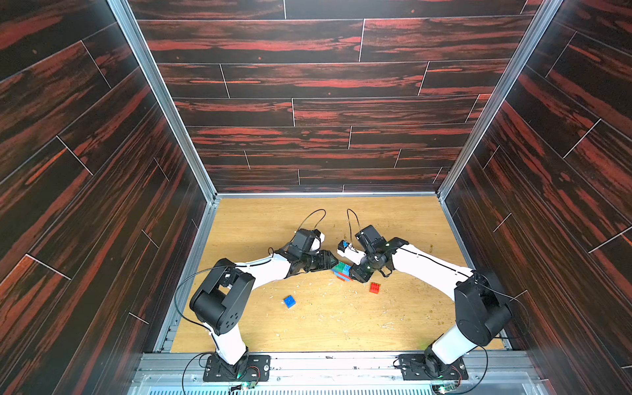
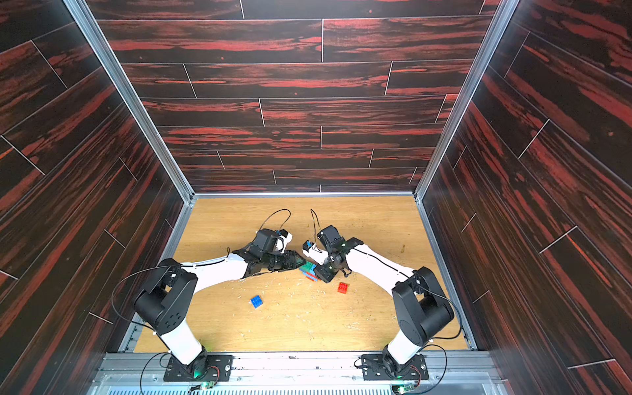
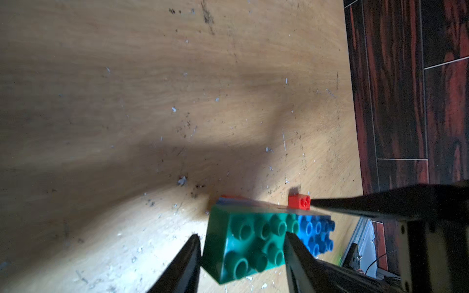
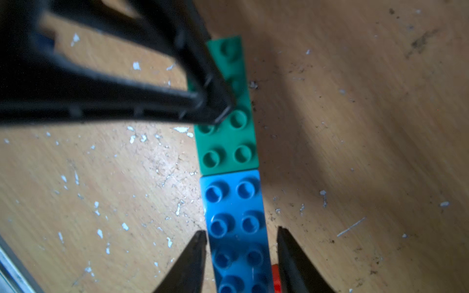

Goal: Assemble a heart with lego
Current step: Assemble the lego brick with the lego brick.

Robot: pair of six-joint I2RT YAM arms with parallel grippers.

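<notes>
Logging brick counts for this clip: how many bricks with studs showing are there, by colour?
green brick: 1
light-blue brick: 1
dark-blue brick: 1
red brick: 1
Total: 4
The lower bricks under the green and light-blue ones are mostly hidden, so they are not counted.

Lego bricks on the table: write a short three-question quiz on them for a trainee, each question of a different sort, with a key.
1. True or false: the loose dark-blue brick touches the loose red brick.
2. In the right wrist view, the green brick butts end to end against: A) a light-blue brick; B) a yellow brick; C) nothing.
3. Which gripper's fingers stand on either side of the light-blue brick?
Key: 1 false, they lie well apart. 2 A. 3 the right gripper.
</notes>
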